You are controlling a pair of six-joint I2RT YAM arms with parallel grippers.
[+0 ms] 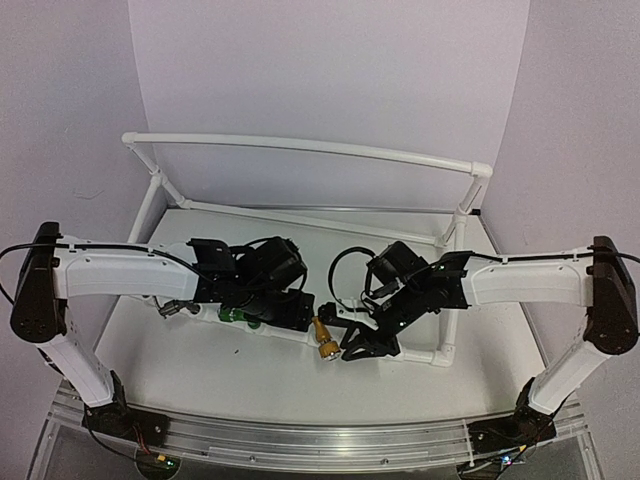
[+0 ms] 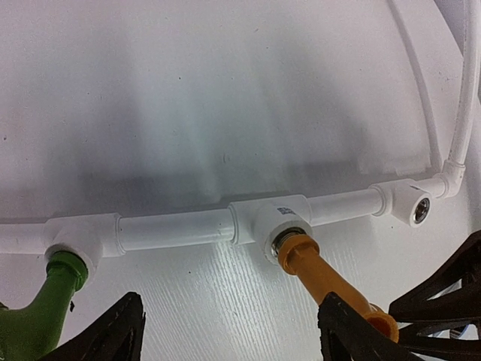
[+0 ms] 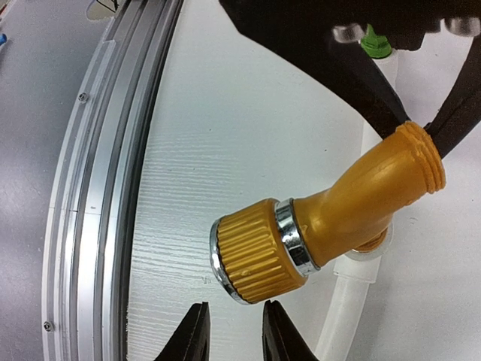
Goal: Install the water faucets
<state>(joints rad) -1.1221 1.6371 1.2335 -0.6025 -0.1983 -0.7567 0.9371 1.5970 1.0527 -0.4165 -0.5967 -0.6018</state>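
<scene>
Step in hand: seating the gold faucet (image 3: 338, 214) in the middle socket (image 2: 282, 222) of the pipe frame (image 2: 173, 229). Judged nearly done, because its stem sits in the socket mouth and nothing clamps it.
Green faucet (image 2: 52, 297): in the next socket to the left on the same pipe; looks fitted.
Grey faucet (image 1: 176, 308): at the pipe's left end; too small to tell whether it is fitted.
Open socket (image 2: 419, 210): on the tee just left of the right-end elbow, nothing in it.
Left gripper (image 2: 231, 299): fingers wide apart and empty, spanning the gap between green and gold. One finger is close against the gold body; contact cannot be told.
Right gripper (image 3: 236, 304): fingers narrowly parted with nothing between them, just beside the gold faucet's ribbed cap, over the table (image 3: 225, 113).
Next move (judgement): if the gold faucet is loose, the right gripper must close on the ribbed cap and turn it. Otherwise both grippers back clear, and the open socket needs a faucet lined up squarely with it.
</scene>
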